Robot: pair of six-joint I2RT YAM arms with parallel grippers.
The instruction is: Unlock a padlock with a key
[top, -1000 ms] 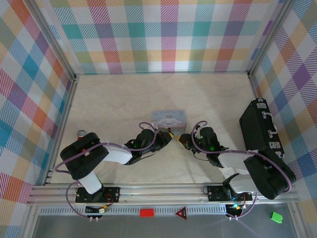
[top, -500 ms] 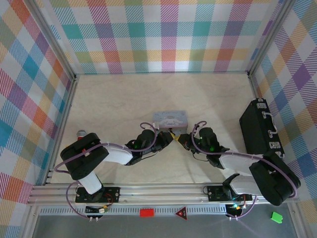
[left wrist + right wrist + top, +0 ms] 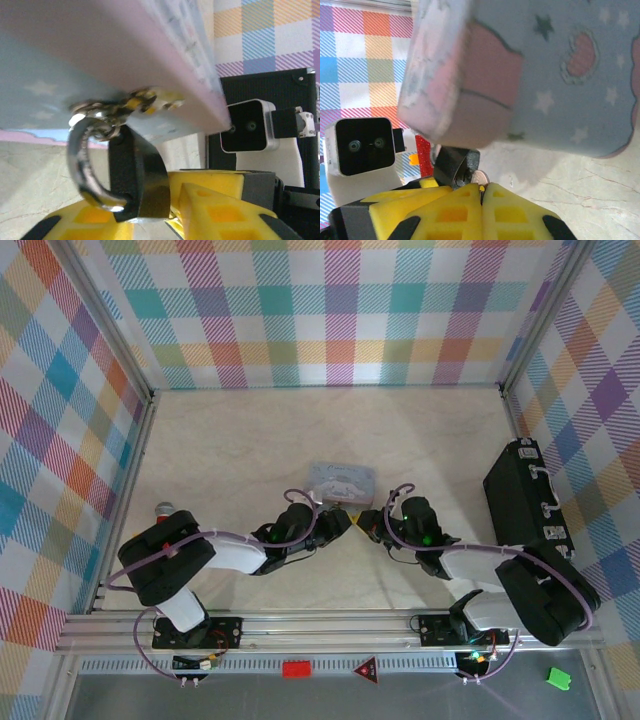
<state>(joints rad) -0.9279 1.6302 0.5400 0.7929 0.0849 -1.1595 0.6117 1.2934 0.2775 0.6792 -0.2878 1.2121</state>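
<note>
The black padlock (image 3: 137, 180) hangs by its silvery shackle (image 3: 85, 165) from the latch of the pastel tin (image 3: 342, 481). My left gripper (image 3: 150, 212) has its yellow fingers (image 3: 220, 205) on either side of the padlock body, opening. In the right wrist view the padlock (image 3: 455, 164) sits just left of my right gripper (image 3: 481, 187), which is shut on the key; the key's round metal head (image 3: 481, 177) pokes out between the fingertips, close to the padlock. From above, the left gripper (image 3: 340, 521) and the right gripper (image 3: 367, 524) meet just below the tin.
A black case (image 3: 525, 495) lies along the right wall. A small grey-topped toy (image 3: 163, 508) sits near the left wall behind the left arm. The tin's front side stands just beyond both grippers.
The two grippers have edged slightly closer together in front of the tin. The tin has barely shifted.
</note>
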